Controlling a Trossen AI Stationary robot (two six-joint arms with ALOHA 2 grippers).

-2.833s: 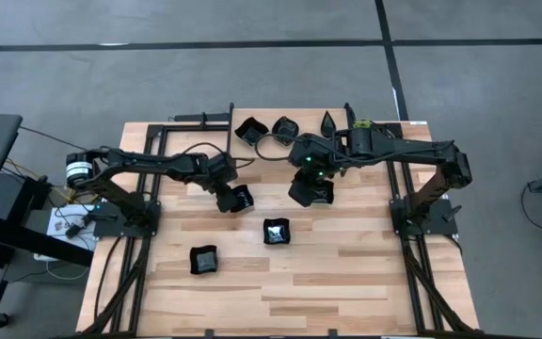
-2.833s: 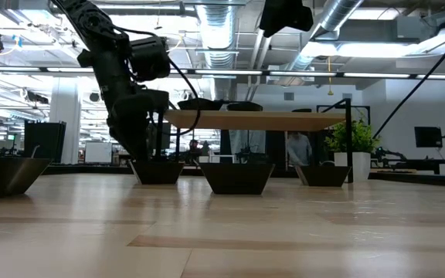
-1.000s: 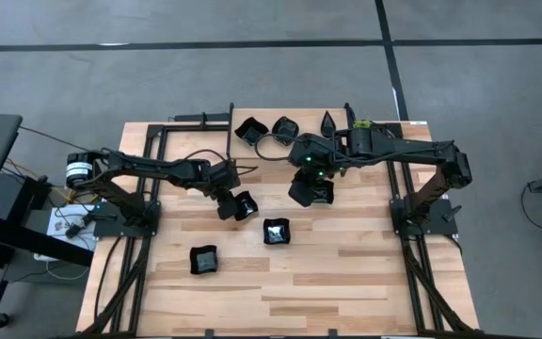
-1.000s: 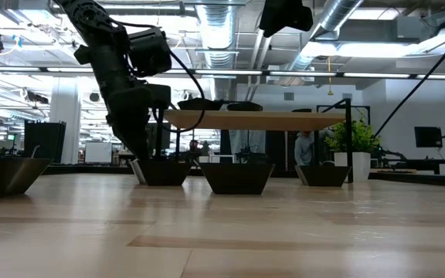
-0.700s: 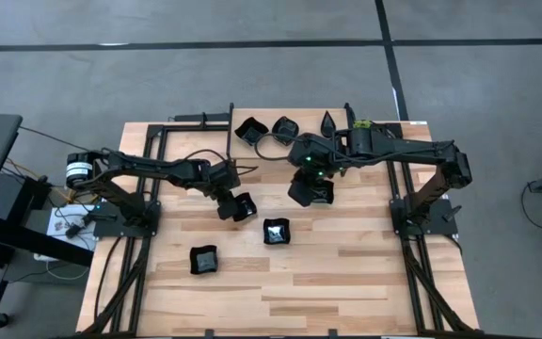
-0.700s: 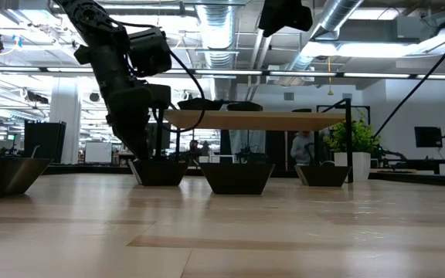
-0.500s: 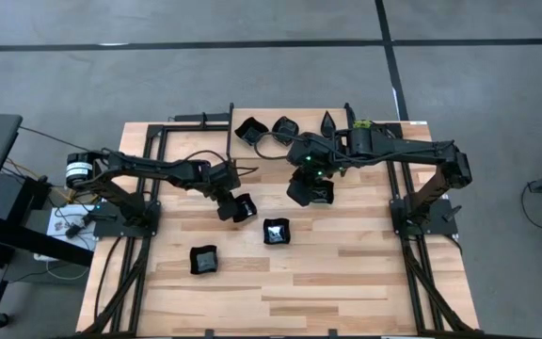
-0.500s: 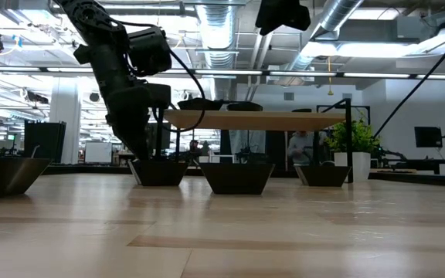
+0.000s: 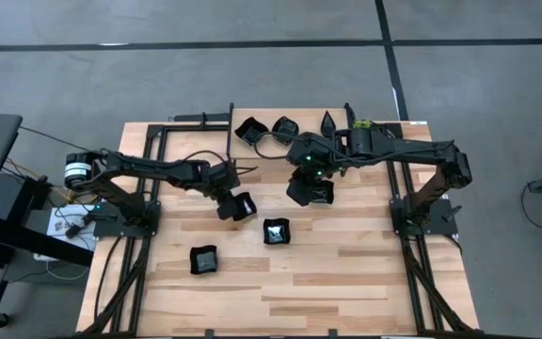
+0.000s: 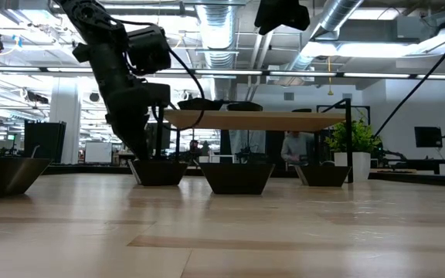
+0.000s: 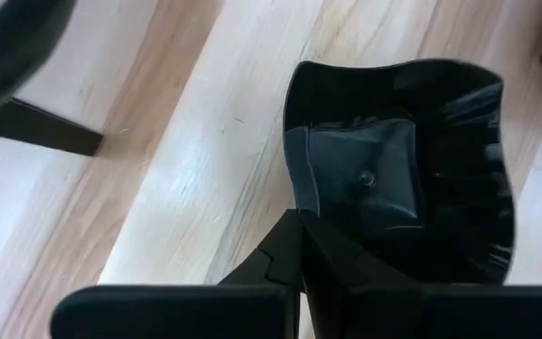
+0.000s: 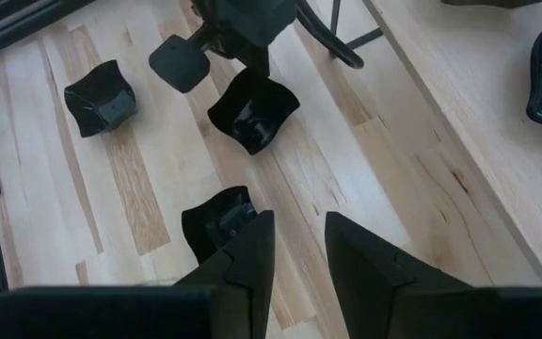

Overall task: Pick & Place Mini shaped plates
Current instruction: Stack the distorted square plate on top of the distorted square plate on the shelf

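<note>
Small glossy black square plates lie on the wooden table. My left gripper (image 9: 232, 203) is down at the left side of one plate (image 9: 245, 206) and is shut on its rim. Other plates rest on their bases at the centre (image 9: 276, 231) and near left (image 9: 203, 259). Another plate (image 10: 323, 176) sits on the table below my right gripper (image 9: 306, 191). That gripper hangs high above the table (image 10: 283, 15), open, with nothing between its fingers (image 12: 252, 254). My left gripper pinches the plate's rim (image 11: 292, 202) between its two shut fingers (image 11: 285, 254), at the side of the plate that faces the arm. The fingers come slanting down from the table's left. The plate (image 10: 158, 171) sits upright with its base on the table.
A raised wooden shelf (image 10: 253, 120) at the table's far edge carries more black plates (image 9: 249, 129) (image 9: 285, 127) and a narrow pointed one (image 9: 329, 122). A small green plant (image 9: 361, 123) stands beside them. Black frame rails (image 9: 158, 188) run along both sides. The near half of the table has free room.
</note>
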